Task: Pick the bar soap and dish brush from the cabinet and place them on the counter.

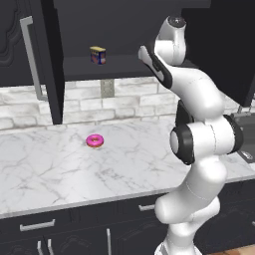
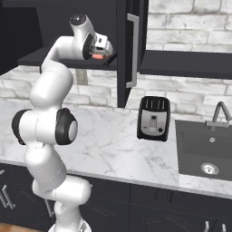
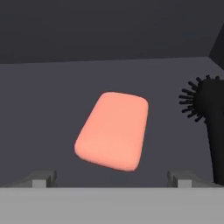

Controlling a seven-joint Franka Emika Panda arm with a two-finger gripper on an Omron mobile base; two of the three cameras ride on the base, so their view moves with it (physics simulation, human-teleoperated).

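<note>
With fingers spread wide and empty, the gripper point(image 3: 111, 178) should straddle the bar soap point(image 3: 113, 130) at frame centre, avoiding the dish brush point(image 3: 211, 118) at right.

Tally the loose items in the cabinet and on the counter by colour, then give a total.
Salmon-orange: 1, the bar soap
Black: 2, the dish brush and the toaster
Pink: 1, the donut
Yellow-and-blue: 1, the box
Total: 5
</note>
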